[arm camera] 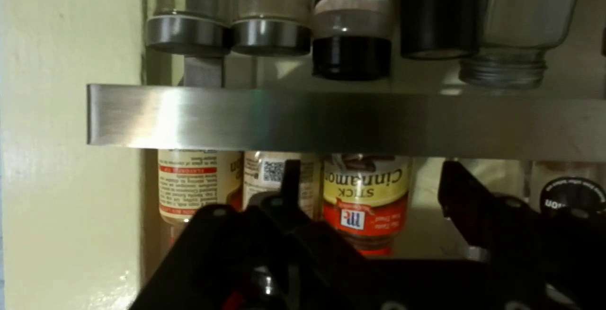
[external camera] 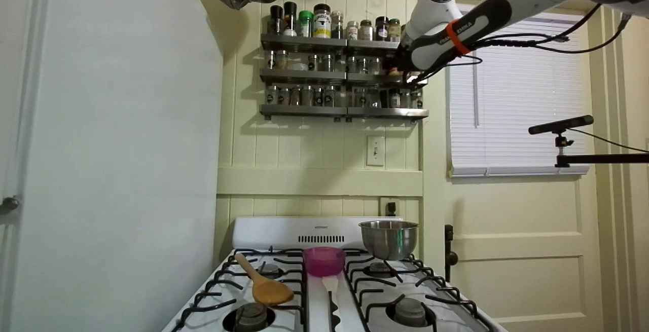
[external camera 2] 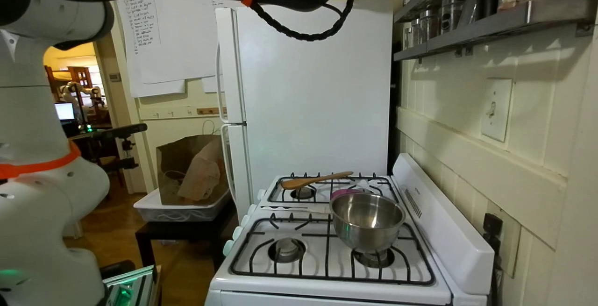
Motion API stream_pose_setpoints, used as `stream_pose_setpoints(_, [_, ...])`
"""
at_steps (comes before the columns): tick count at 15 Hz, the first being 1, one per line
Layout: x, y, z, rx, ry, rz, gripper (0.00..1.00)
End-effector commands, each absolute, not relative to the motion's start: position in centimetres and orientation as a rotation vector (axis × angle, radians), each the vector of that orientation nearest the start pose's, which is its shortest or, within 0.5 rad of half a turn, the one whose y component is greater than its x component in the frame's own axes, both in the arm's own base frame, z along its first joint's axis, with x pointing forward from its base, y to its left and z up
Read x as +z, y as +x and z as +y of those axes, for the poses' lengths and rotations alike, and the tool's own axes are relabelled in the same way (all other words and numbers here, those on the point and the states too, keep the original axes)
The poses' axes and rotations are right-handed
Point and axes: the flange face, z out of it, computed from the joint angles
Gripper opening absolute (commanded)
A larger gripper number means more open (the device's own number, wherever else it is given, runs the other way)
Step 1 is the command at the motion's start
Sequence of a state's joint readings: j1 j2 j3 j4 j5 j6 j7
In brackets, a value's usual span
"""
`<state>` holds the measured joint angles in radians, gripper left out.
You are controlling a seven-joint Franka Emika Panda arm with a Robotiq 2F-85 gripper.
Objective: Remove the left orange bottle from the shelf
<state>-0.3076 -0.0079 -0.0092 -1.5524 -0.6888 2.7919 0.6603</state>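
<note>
The wrist view stands upside down. In it, an orange-red and yellow cinnamon stick bottle (arm camera: 364, 201) stands upright behind the front rail of the silver metal shelf (arm camera: 331, 119). My gripper (arm camera: 370, 170) is open around this bottle, one finger on each side. One finger overlaps the neighbouring bottle with a printed code (arm camera: 307, 177); the other is in the gap beside the cinnamon bottle. No contact with the cinnamon bottle shows. The shelf is in both exterior views (external camera: 304, 76) (external camera 2: 490, 24). There the gripper (external camera: 400, 62) is dark, partly hidden by the arm, at the middle tier's right end.
Another yellow-labelled bottle (arm camera: 196, 182) stands at the shelf's end by the door frame (arm camera: 71, 182). Several jars (external camera: 307, 96) fill the lower tier. Below, the stove holds a metal bowl (external camera: 389, 241), a pink bowl (external camera: 324, 262) and a wooden spoon (external camera: 271, 291).
</note>
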Motion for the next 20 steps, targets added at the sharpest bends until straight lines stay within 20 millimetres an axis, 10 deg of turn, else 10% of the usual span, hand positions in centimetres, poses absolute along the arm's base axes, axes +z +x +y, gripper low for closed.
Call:
stream_pose_setpoints(1, [77.9,58.0,-15.9,-2.156,-2.671,0.686,0.68])
stream_pose_setpoints(6, [77.6,58.6,-16.2,-2.171,-2.659,0.699,0.82])
stream_pose_setpoints(20, [76.3,59.7,-16.4,-2.15,-2.584,0.662,0.72])
